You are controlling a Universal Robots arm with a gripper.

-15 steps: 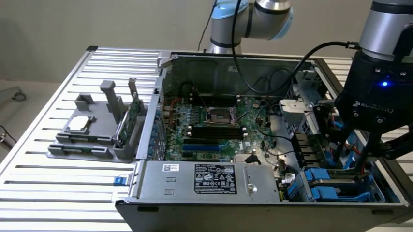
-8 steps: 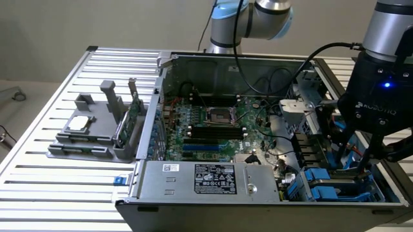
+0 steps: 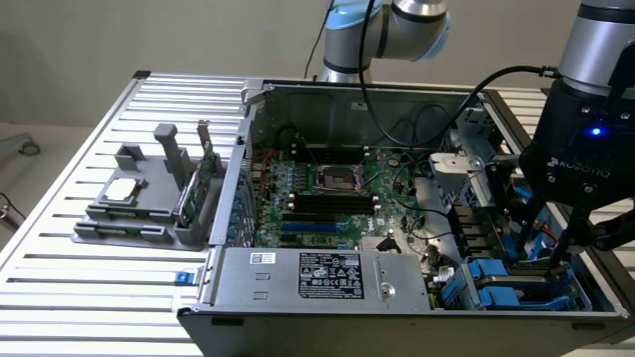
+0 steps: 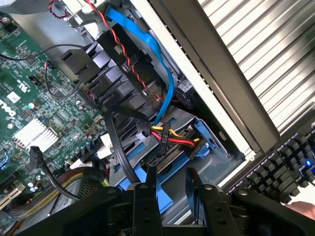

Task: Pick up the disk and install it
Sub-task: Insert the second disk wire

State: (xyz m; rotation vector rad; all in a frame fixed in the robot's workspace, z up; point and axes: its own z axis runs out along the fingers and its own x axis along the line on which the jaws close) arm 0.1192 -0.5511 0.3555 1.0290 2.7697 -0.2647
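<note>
over the drive bay (image 3: 555, 301) at the computer case's (image 3: 397, 327) corner on the exterior view's right, the fingers of the gripper (image 3: 543, 249) are part open, it seems, with nothing between them, seating being left unconfirmed.

Disk (image 4: 173, 158) – smooth blue plastic frame; PC case (image 3: 328, 111) – matt grey metal

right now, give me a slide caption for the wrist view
Gripper at the disk's blue carrier, beside a blue data cable, red and yellow power wires and the motherboard.
</note>
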